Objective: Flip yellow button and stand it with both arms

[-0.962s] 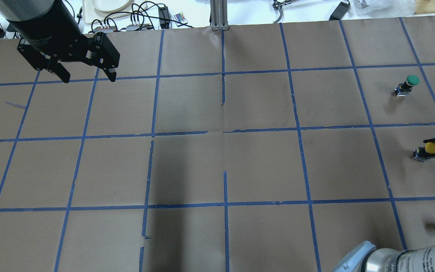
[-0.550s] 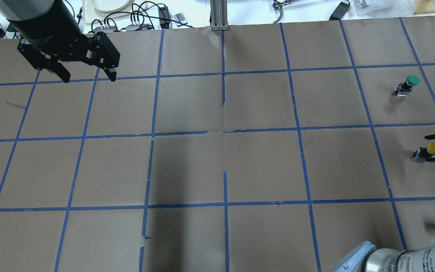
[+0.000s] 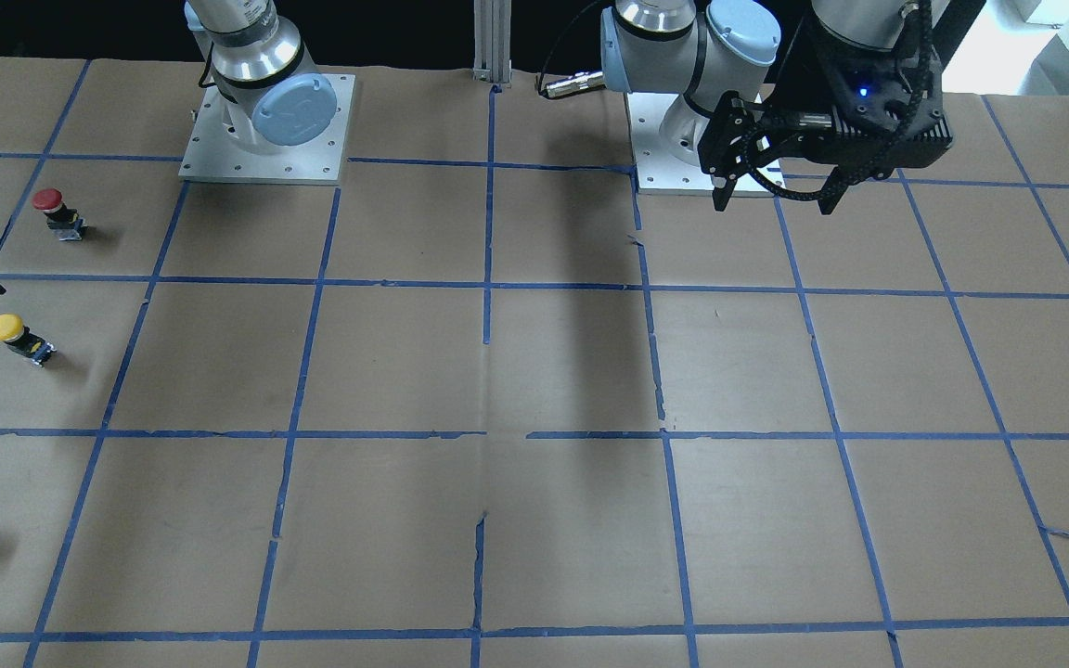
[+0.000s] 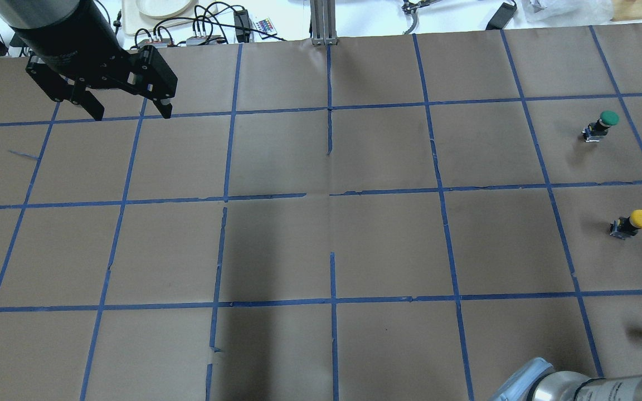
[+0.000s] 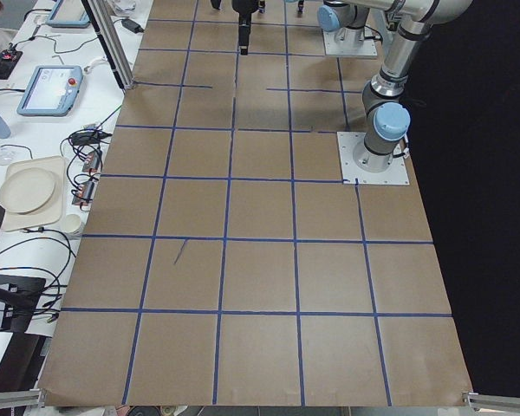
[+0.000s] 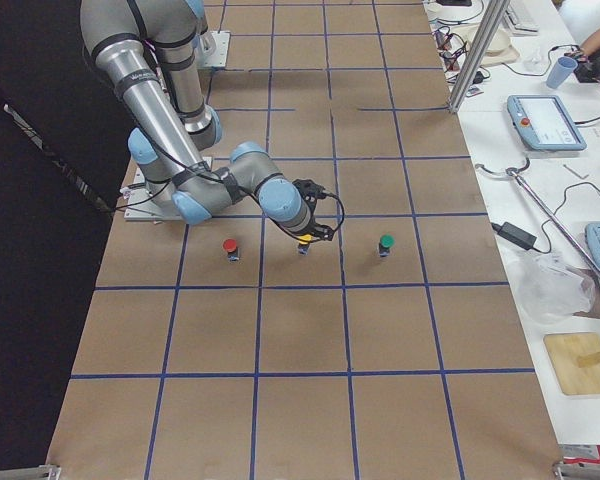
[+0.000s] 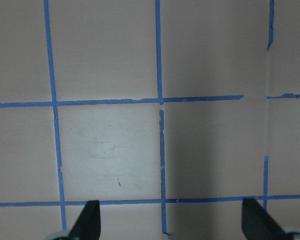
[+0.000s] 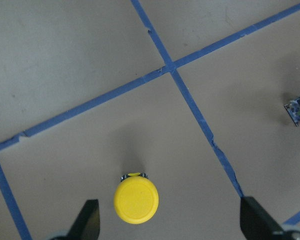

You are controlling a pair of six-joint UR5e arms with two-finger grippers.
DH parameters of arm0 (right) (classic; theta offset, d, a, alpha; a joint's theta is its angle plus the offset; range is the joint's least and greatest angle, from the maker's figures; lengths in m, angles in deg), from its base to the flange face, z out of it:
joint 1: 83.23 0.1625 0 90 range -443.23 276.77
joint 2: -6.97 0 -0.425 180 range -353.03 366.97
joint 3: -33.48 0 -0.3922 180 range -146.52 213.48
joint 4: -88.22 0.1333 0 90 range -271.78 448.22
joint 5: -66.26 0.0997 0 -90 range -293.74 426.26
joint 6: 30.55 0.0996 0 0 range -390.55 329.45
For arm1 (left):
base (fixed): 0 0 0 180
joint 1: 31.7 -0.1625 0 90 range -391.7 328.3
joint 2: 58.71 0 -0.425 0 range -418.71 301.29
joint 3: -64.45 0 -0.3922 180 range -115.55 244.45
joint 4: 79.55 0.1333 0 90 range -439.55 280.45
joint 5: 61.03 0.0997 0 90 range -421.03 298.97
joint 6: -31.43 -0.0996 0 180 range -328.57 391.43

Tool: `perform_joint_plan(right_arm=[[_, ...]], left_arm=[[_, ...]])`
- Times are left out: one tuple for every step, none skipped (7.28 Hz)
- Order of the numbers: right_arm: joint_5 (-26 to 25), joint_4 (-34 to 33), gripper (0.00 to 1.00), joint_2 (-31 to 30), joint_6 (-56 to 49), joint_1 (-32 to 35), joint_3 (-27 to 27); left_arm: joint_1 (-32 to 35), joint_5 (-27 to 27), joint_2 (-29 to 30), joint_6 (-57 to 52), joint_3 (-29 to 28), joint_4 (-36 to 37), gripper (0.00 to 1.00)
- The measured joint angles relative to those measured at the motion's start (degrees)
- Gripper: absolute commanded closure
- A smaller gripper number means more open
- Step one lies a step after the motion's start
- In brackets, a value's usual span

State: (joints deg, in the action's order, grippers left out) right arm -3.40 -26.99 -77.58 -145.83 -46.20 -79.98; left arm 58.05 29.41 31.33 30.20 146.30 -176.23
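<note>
- Spotted yellow button (image 8: 136,200) standing cap-up on worktop's (image 4: 321,239) right side.
- Saw right gripper (image 8: 171,222) jaws spread above it, left gripper (image 4: 131,114) jaws spread too, far off.
- Looked done; just needed backing off without a nudge.

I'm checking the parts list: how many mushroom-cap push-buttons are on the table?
3, in one row on the robot's right side: the red button nearest the robot, the yellow button in the middle, the green button farthest. None seems hidden.

- Yellow button (image 8: 136,200) stands free below the spread right pincer (image 8: 171,222), with gaps on both sides.
- Red button (image 3: 57,211) and green button (image 4: 602,123) flank it, well apart, leaving passable tabletop (image 4: 326,245) between.
</note>
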Motion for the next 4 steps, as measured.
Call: perform_joint_plan(right_arm=[[-1.4, 3.1, 0.00, -3.4, 8.4, 2.1, 1.1], [-3.7, 6.4, 0.00, -7.0, 18.0, 5.0, 2.3], [-6.9, 8.8, 0.00, -10.4, 28.3, 8.9, 3.2], [-9.3, 10.8, 0.00, -12.8, 39.5, 13.1, 3.6]], left_arm=[[0.0, 0.0, 0.0, 0.0, 0.0, 0.0, 0.00], [0.0, 0.0, 0.0, 0.0, 0.0, 0.0, 0.00], [0.0, 0.0, 0.0, 0.0, 0.0, 0.0, 0.00], [0.0, 0.0, 0.0, 0.0, 0.0, 0.0, 0.00]])
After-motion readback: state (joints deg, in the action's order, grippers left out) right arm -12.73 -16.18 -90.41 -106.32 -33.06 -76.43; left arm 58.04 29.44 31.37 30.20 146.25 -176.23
